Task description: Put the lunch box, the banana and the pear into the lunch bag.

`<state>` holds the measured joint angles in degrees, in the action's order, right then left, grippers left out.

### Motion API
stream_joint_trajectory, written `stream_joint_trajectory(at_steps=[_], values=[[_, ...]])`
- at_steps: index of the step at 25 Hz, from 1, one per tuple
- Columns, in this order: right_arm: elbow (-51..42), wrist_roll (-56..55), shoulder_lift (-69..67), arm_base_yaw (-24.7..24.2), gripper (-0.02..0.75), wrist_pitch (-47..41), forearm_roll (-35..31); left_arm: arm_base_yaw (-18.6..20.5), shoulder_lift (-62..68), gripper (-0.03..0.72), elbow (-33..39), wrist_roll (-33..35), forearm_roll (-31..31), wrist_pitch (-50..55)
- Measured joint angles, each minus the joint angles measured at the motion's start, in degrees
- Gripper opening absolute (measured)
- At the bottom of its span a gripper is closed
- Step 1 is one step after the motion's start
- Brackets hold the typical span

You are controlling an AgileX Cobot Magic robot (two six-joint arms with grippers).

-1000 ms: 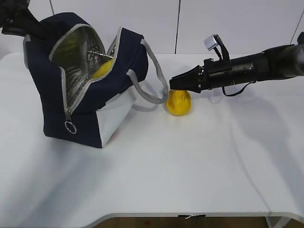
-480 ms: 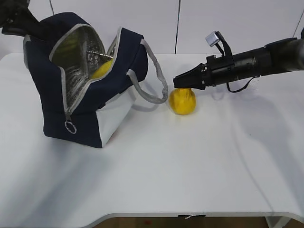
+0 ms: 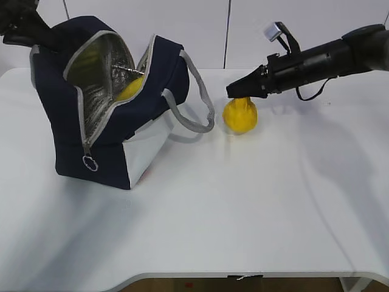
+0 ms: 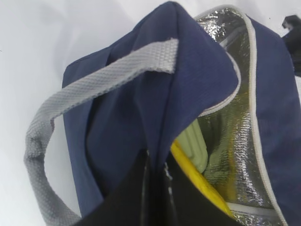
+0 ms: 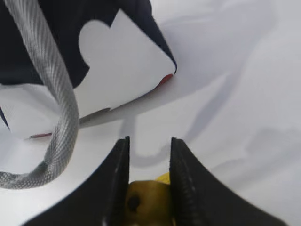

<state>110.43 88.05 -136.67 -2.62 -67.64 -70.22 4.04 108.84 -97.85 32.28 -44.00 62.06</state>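
Observation:
The navy lunch bag (image 3: pixel 58 121) stands open at the left, foil lining showing. My left gripper (image 3: pixel 21 27) is shut on its upper fabric rim (image 4: pixel 157 165) and holds the mouth open. Inside lie the yellow banana (image 3: pixel 130 88) and the sage-green lid of the lunch box (image 4: pixel 195 143); the banana also shows in the left wrist view (image 4: pixel 200 183). My right gripper (image 3: pixel 231 92) is shut on the top of the golden pear (image 3: pixel 240 115), just right of the bag's grey handle (image 3: pixel 197 125). In the right wrist view the pear (image 5: pixel 146 205) sits between the fingers (image 5: pixel 117 179).
The bag's white side panel (image 5: pixel 117 70) and its looping grey handle (image 5: pixel 61 117) lie close ahead of the right gripper. The white table (image 3: pixel 243 207) runs forward to its front edge. A pale wall stands behind.
My right gripper has moved up and to the right with the pear in it, away from the bag's handle. The left gripper and the bag have not moved.

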Motion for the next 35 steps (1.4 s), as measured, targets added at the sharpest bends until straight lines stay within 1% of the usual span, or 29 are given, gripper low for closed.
stream_joint_trajectory(at_steps=[6, 17, 20, 25, 35], values=[[5.0, -6.3, 1.3, -0.1, 0.210, -0.5, 4.7, -0.3, 0.0, -0.001, 0.0, 0.0, -0.1, 0.3], [9.9, -14.1, 5.9, 0.5, 0.207, -1.5, 5.8, -0.4, 0.0, -0.001, 0.0, 0.0, -0.1, 0.4], [10.1, -15.6, 7.4, 2.0, 0.207, -1.5, 5.8, -0.5, 0.0, -0.001, 0.0, 0.1, -0.7, 0.6], [10.4, -16.9, 9.5, 6.2, 0.207, -1.9, 5.7, -0.5, 0.0, -0.001, 0.0, 0.7, -2.1, 1.3], [17.0, -20.7, 10.0, 12.4, 0.204, -2.2, 5.6, -1.0, 0.0, -0.001, 0.0, 1.9, -4.6, 2.1]])
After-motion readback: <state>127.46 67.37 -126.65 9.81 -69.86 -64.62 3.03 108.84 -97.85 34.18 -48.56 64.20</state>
